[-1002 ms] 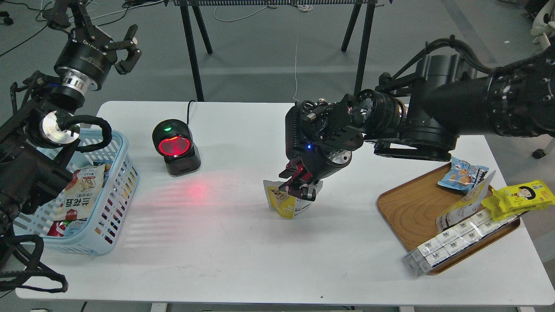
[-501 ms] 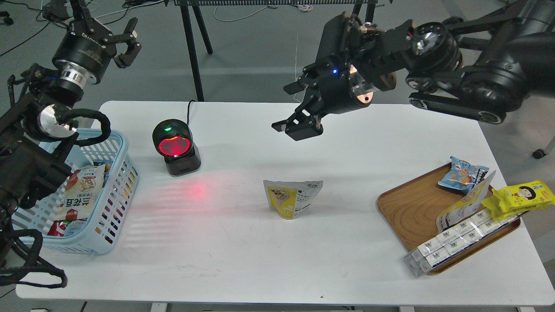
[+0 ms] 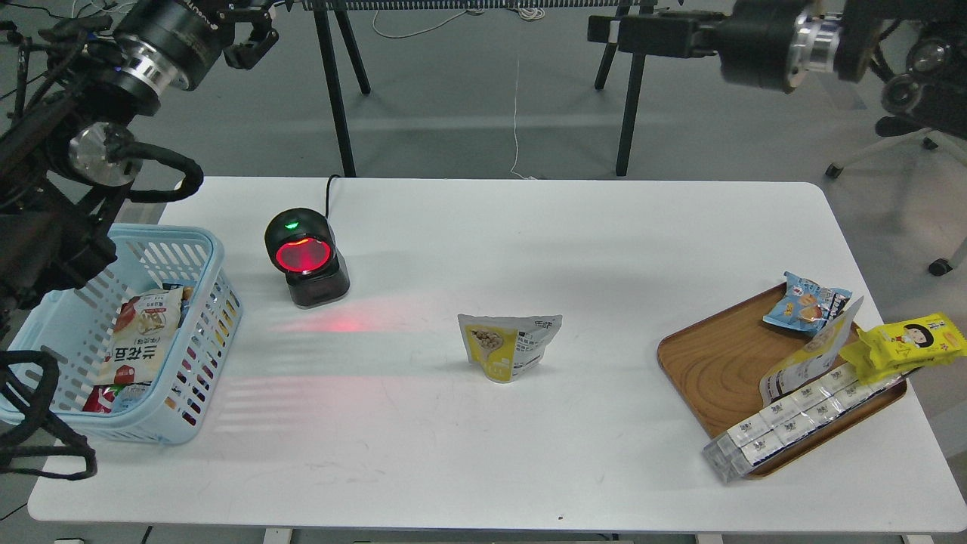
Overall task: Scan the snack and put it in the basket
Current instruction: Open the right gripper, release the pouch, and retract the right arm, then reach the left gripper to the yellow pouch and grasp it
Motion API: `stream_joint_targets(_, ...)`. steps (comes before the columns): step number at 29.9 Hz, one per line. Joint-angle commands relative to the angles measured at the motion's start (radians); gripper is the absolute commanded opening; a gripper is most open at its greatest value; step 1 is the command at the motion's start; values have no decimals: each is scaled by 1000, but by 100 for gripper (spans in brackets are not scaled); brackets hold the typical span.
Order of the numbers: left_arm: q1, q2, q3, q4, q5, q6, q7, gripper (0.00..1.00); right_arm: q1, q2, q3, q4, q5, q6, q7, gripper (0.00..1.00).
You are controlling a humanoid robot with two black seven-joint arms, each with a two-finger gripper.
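Observation:
The snack (image 3: pixel 508 346), a small yellow and white stand-up pouch with pictured nuts, stands upright on the white table (image 3: pixel 468 453) near its middle, with nothing touching it. The light blue basket (image 3: pixel 214 266) sits at the table's left edge and holds a few other packets. My right gripper (image 3: pixel 602 30) is high at the top, far above and behind the pouch; it is dark and side-on, so its fingers cannot be told apart. My left gripper (image 3: pixel 253 34) is at the top left, above and behind the basket, with fingers spread and empty, partly cut by the frame's edge.
A black barcode scanner (image 3: pixel 306 257) with a red lit window stands right of the basket and casts red light on the table. A brown wooden tray (image 3: pixel 718 363) at the right holds a blue packet (image 3: pixel 807 304), a bright yellow packet (image 3: pixel 906 344) and boxed snacks (image 3: pixel 786 423).
My right gripper let go of the pouch, rose and drew back to the upper right. The pouch stays standing on the table. My left arm moved up and slightly right.

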Motion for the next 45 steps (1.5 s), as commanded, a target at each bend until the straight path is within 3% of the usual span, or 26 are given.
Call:
stream_joint_targets(1, -56, 10, -1, -129, 175, 0, 6, 99, -97, -61, 109, -2, 134, 13, 0, 99)
stream_joint_targets(8, -145, 59, -1, -437, 623, 0, 7, 99, -346, -93, 322, -8, 455, 33, 0, 99)
stream_joint_targets(16, -192, 44, 8, -620, 1149, 0, -3, 99, -582, -85, 538, -16, 912, 125, 0, 99)
stream_joint_targets(21, -189, -1, 130, -708, 1426, 0, -8, 99, -719, -78, 598, -40, 1110, 278, 0, 99)
stream_joint_targets(25, -187, -13, 233, -731, 1616, 0, -14, 99, -834, -71, 646, -48, 1301, 380, 0, 99)
stream_joint_targets(31, -198, -85, 336, -723, 1817, 0, -22, 96, -960, 14, 724, -103, 1402, 380, 0, 99)
stream_joint_targets(38, -185, -116, 588, -722, 1890, 0, -32, 89, -986, 42, 755, -140, 1402, 380, 0, 99)
stream_joint_targets(45, -146, -105, 698, -689, 1890, 0, -34, 69, -986, 42, 755, -151, 1402, 380, 0, 99)
